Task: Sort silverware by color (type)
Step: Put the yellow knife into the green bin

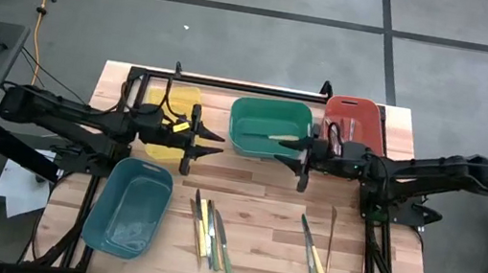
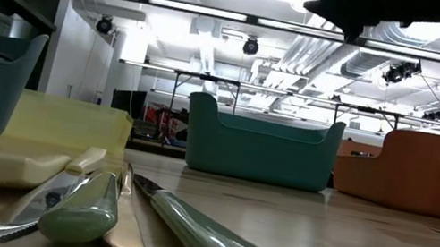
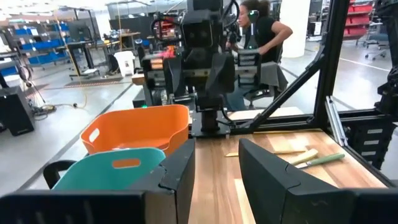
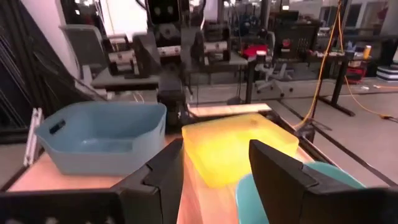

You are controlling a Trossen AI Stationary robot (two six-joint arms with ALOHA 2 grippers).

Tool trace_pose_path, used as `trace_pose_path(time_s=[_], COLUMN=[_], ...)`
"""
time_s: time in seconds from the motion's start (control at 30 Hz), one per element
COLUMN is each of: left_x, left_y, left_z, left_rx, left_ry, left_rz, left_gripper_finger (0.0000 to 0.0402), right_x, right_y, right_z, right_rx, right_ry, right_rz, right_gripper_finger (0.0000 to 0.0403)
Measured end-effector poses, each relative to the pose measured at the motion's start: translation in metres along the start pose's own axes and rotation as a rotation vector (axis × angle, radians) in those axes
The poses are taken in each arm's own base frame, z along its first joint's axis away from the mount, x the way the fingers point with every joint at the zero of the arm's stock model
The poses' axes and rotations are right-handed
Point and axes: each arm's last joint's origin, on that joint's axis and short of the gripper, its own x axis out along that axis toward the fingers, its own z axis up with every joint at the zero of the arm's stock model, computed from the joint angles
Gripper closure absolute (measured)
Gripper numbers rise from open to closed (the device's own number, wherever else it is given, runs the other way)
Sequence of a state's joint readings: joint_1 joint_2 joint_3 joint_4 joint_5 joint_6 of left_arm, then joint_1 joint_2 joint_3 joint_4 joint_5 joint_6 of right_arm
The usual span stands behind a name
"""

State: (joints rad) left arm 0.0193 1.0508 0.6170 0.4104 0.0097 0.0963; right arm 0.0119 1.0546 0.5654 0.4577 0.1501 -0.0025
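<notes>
Wooden slats form the table top [image 1: 261, 217], which carries four plastic bins: a yellow bin [image 1: 168, 125] at the rear left, a green bin [image 1: 269, 129] at rear centre, a red bin [image 1: 355, 122] at the rear right and a blue bin [image 1: 129, 207] nearer the front left. The silverware lies loose on the front half of the table in two clusters. The left cluster [image 1: 210, 233] sits just beside the blue bin and holds several utensils with yellow and green handles lying side by side, some touching. The right cluster [image 1: 314, 253] lies well apart from it and holds a green-handled and a yellow-handled utensil crossing each other, with a thin tan utensil [image 1: 331, 237] alongside. One utensil [image 1: 284, 139] rests inside the green bin. The left gripper [image 1: 210, 139] hangs between the yellow bin and the green bin, above the table; its fingers [image 3: 177, 171] stand parted with a clear gap and hold nothing. The right gripper [image 1: 289, 149] hangs at the green bin's right edge, facing the left gripper; its fingers [image 4: 165, 171] likewise stand parted and empty. In the low view, a green-handled knife [image 2: 208, 240] lies closest to the camera. A person [image 3: 264, 31] sits in the room beyond the table.
</notes>
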Motion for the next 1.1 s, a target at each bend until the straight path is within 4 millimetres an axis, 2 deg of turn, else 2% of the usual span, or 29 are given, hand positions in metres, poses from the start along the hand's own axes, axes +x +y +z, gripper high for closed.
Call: trace_pose_path(time_s=[0.27,1.1], left_x=[0.0044,0.0044], left_y=[0.0002,0.0000], left_z=[-0.0005,-0.0021], left_rx=[0.002,0.002], left_ry=[-0.024,-0.007], left_rz=[0.003,0.001], left_gripper_finger=[0.0287,0.0287], right_x=[-0.0012,-0.0013], right_y=[-0.0014,-0.0013], right_z=[-0.0094,-0.0097], right_rx=[-0.003,-0.001], right_ry=[0.034,0.037], right_rz=[-0.008,-0.004], right_gripper_finger=[0.0237,0.0237])
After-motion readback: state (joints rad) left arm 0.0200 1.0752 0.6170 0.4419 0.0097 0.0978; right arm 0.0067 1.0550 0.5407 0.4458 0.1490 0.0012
